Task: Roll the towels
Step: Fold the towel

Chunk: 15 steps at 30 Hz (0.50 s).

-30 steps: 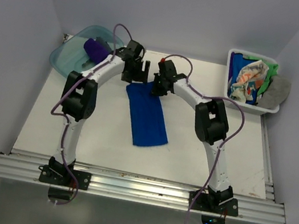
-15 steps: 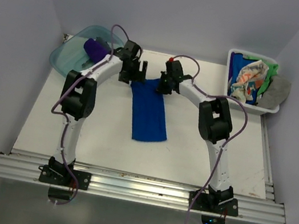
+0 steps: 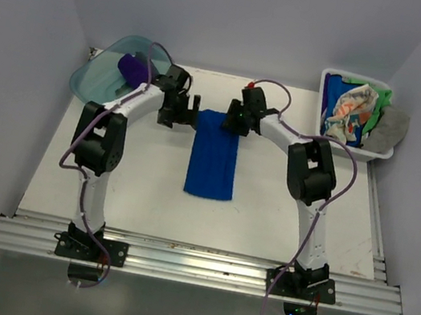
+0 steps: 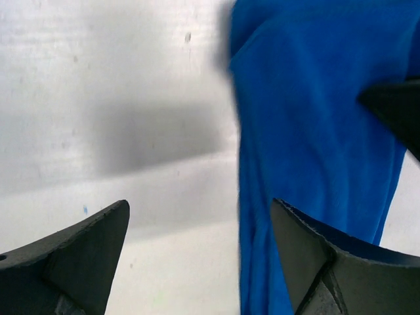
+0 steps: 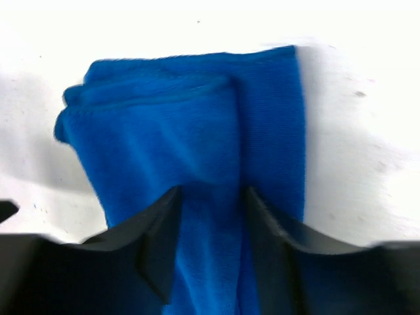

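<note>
Left gripper (image 4: 200,211) jaws wide apart astride the upper-left edge of the blue towel (image 3: 214,158), right gripper (image 5: 211,193) part-open around a fold, grip unclear; towel lies flat mid-frame in top view, roll apparently not yet started, so next needs both pinching its upper end evenly.

Robot lab booth: plain white walls (image 3: 243,16), aluminium mounting rail (image 3: 199,268)

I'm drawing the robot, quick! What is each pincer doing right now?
Left pincer: open, holding nothing, at the edge of the blue towel.
Right pincer: partly apart, astride a fold of the towel; whether it grips cannot be told.
</note>
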Tool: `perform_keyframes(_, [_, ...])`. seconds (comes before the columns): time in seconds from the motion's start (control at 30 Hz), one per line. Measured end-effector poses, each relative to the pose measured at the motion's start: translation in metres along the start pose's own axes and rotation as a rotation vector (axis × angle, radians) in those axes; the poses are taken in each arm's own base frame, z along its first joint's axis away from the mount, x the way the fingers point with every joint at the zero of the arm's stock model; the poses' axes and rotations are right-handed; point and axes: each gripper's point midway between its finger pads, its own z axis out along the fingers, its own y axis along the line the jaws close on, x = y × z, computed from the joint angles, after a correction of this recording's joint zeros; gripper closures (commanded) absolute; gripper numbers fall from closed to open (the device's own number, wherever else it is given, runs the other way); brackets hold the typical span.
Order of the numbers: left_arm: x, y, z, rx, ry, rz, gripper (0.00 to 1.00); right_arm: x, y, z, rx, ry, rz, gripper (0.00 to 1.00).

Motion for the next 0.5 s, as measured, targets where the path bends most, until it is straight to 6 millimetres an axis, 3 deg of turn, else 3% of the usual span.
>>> perform_keyframes(0.1, [0.016,0.003,-0.019,0.001,-0.001,-0.002,0.07,-0.001,-0.011,-0.014,0.024,-0.012,0.006,0.43])
perform_keyframes(0.27, [0.044,-0.005,-0.05,0.023,-0.028,0.001,0.1,0.007,-0.021,-0.06,0.032,-0.033,0.008,0.42])
perform_keyframes(0.4, [0.078,-0.022,-0.059,0.064,-0.021,0.02,0.18,0.014,-0.019,-0.098,0.005,-0.064,-0.005,0.49])
perform_keyframes(0.5, [0.105,-0.027,-0.057,0.08,0.016,0.027,0.23,0.026,-0.02,-0.115,-0.009,-0.068,-0.016,0.54])
